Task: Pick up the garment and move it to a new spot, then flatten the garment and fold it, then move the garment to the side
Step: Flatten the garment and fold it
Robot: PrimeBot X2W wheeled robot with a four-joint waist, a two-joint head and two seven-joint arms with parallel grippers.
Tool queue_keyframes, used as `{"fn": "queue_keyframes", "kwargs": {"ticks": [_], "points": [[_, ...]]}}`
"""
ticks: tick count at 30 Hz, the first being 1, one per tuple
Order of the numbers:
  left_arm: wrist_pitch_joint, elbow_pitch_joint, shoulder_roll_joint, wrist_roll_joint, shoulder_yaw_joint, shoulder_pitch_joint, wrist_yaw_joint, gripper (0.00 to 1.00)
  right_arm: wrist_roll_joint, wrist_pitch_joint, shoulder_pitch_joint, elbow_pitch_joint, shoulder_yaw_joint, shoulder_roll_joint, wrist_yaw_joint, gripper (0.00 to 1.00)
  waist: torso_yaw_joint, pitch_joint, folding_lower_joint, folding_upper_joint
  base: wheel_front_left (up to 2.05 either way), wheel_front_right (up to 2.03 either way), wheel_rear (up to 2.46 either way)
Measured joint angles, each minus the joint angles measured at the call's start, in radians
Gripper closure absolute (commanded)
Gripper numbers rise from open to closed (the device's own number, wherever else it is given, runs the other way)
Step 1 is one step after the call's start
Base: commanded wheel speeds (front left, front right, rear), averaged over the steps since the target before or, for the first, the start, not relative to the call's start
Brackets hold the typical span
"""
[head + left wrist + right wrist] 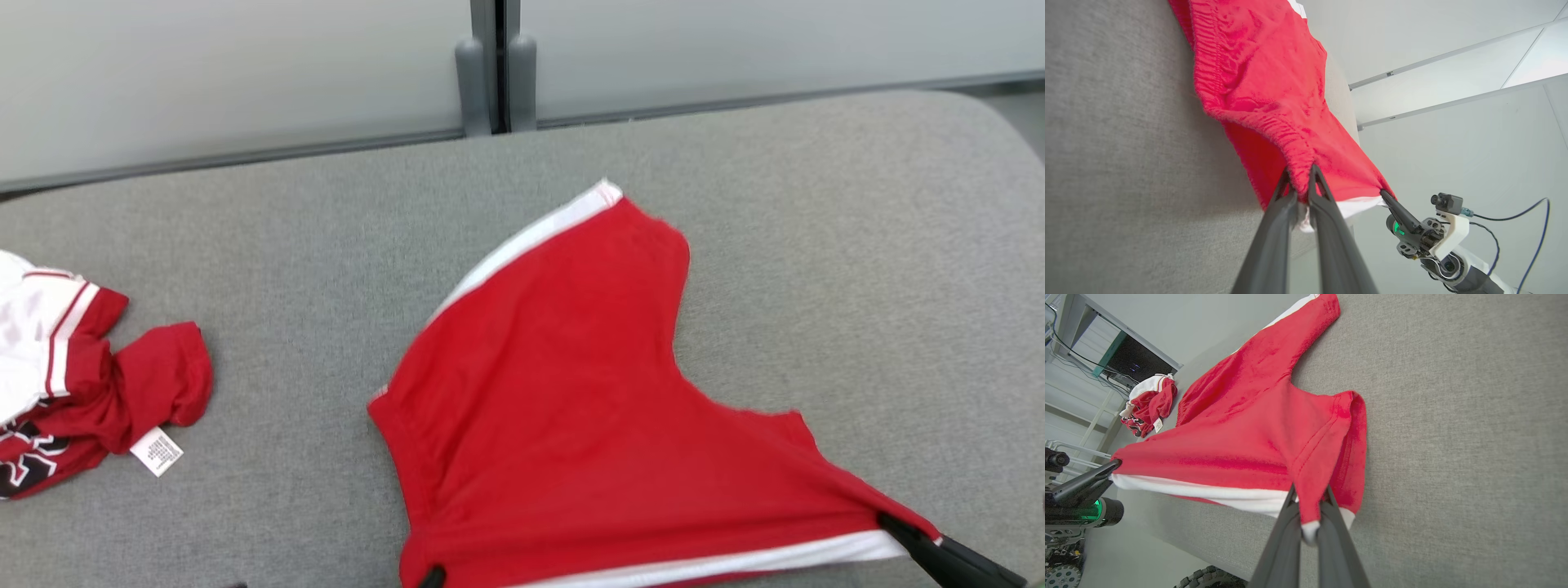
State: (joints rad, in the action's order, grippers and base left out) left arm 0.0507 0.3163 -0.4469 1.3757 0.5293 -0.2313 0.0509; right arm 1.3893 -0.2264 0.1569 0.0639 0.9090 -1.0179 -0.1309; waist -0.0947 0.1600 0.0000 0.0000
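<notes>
Red cloth is pinched in both sets of jaws. The left gripper (pixel 1299 181) clamps the waistband of the shorts (pixel 555 392), and the right gripper (pixel 1309 498) clamps a white-trimmed leg hem. The near edge is stretched taut between them, the rest spread on the grey pad (pixel 286 245). A crumpled jersey (pixel 82 384) lies well apart, left.

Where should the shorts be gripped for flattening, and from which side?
By the striped near edge's two ends, waistband and leg hem, from the table's near side. That edge runs straight, so tension spreads the shorts flat. Left gripper and right gripper grip there.
</notes>
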Motion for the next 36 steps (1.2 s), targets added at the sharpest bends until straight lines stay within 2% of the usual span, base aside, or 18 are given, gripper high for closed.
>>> {"fn": "queue_keyframes", "kwargs": {"ticks": [3, 9, 13, 20, 23, 29, 33, 36], "points": [[-0.035, 0.028, 0.012, -0.002, 0.01, -0.075, 0.015, 1.0, 0.032, -0.011, -0.054, 0.009, -0.018, -0.022, 0.0, 1.0, -0.004, -0.035, 0.0, 0.0, 0.0, 0.0, 0.0], [-0.034, 0.048, 0.031, -0.014, 0.041, -0.088, 0.021, 1.0, 0.032, -0.02, -0.076, 0.023, -0.062, -0.016, 0.0, 1.0, 0.022, -0.018, 0.0, 0.0, 0.0, 0.0, 0.0], [-0.029, 0.06, 0.039, -0.019, 0.032, -0.045, 0.021, 1.0, 0.005, 0.019, -0.008, 0.043, -0.082, -0.003, 0.0, 1.0, 0.029, 0.01, 0.0, 0.0, 0.0, 0.0, 0.0], [0.031, 0.075, 0.063, 0.013, -0.021, 0.144, 0.054, 1.0, -0.034, 0.207, 0.244, 0.013, -0.145, 0.042, 0.0, 1.0, 0.074, 0.089, 0.0, 0.0, 0.0, 0.0, 0.0], [0.053, 0.045, 0.081, 0.016, -0.03, 0.228, 0.068, 1.0, -0.05, 0.291, 0.353, -0.035, -0.166, 0.067, 0.0, 1.0, 0.112, 0.121, 0.0, 0.0, 0.0, 0.0, 0.0], [0.084, -0.083, 0.162, 0.04, -0.026, 0.39, 0.071, 1.0, -0.076, 0.438, 0.534, -0.16, -0.187, 0.138, 0.0, 1.0, 0.2, 0.188, 0.0, 0.0, 0.0, 0.0, 0.0], [0.091, -0.199, 0.226, 0.04, -0.01, 0.491, 0.06, 1.0, -0.12, 0.512, 0.636, -0.26, -0.18, 0.2, 0.0, 1.0, 0.265, 0.243, 0.0, 0.0, 0.0, 0.0, 0.0], [0.094, -0.267, 0.249, 0.036, -0.001, 0.531, 0.052, 1.0, -0.149, 0.525, 0.666, -0.307, -0.173, 0.227, 0.0, 1.0, 0.299, 0.267, 0.0, 0.0, 0.0, 0.0, 0.0]]}}
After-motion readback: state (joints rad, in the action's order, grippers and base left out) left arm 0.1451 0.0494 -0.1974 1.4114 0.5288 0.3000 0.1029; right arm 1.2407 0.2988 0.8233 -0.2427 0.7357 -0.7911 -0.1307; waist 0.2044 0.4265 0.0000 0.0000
